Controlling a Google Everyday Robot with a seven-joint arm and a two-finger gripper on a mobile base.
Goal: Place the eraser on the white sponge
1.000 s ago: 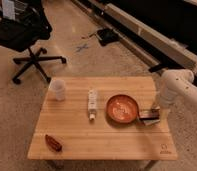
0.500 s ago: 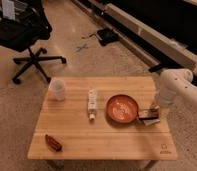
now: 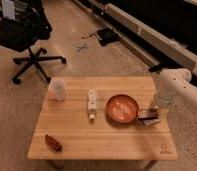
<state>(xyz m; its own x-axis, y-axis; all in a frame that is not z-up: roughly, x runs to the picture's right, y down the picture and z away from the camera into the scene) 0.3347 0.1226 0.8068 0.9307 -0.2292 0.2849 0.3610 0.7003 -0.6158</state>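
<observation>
Gripper point(image 3: 153, 109) low at desk's point(image 3: 102, 140) right edge, over small dark reddish eraser point(image 3: 148, 115) w/ thin off-white sponge point(image 3: 151, 121) beside orange bowl point(image 3: 122, 108); I can't tell jaws' state.

Warm, fairly dim light falls from above on the wooden table point(image 3: 102, 135), while the upper right background sinks into darkness. The orange bowl point(image 3: 122, 108) shows a soft sheen. The gripper point(image 3: 153, 111), at the table's right edge beside the bowl, sits in shade under the pale arm point(image 3: 169, 85)
</observation>
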